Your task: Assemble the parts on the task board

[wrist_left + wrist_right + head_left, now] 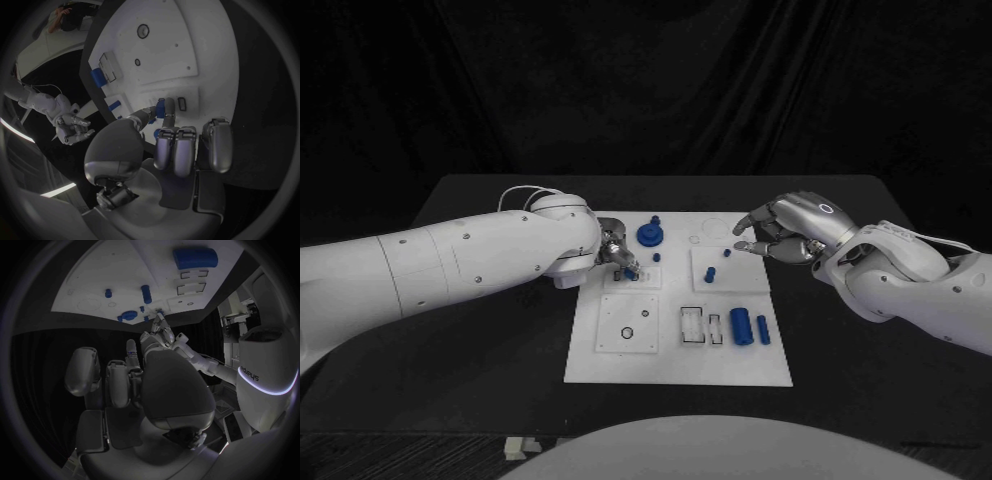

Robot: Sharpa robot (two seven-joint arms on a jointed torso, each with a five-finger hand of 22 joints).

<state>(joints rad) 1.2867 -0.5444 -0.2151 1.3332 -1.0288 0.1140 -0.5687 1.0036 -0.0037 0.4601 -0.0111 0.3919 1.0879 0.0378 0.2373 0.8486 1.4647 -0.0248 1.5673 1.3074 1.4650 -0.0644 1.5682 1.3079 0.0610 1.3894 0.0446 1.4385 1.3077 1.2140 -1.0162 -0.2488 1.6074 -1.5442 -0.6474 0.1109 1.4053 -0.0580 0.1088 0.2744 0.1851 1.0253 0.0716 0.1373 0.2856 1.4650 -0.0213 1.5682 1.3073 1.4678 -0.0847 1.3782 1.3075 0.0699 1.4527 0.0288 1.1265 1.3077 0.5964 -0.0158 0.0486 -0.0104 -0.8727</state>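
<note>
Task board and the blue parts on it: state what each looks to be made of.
Task board: likely plastic or painted plate, a flat matte white with cut recesses and no glare. Blue parts, such as the fat cylinder and the slim one beside it: probably moulded or printed plastic, of uniform saturated colour with a dull sheen.

My left arm (459, 262) reaches in across the frame, wrist bent down, and my left hand (620, 257) points fingers downward, pinching a small blue part (160, 108) between thumb and a finger, the other fingers curled alongside. My right arm (920, 285) comes in bent at the wrist. My right hand (776, 235) hovers with fingers loosely curled and apart, holding nothing.
</note>
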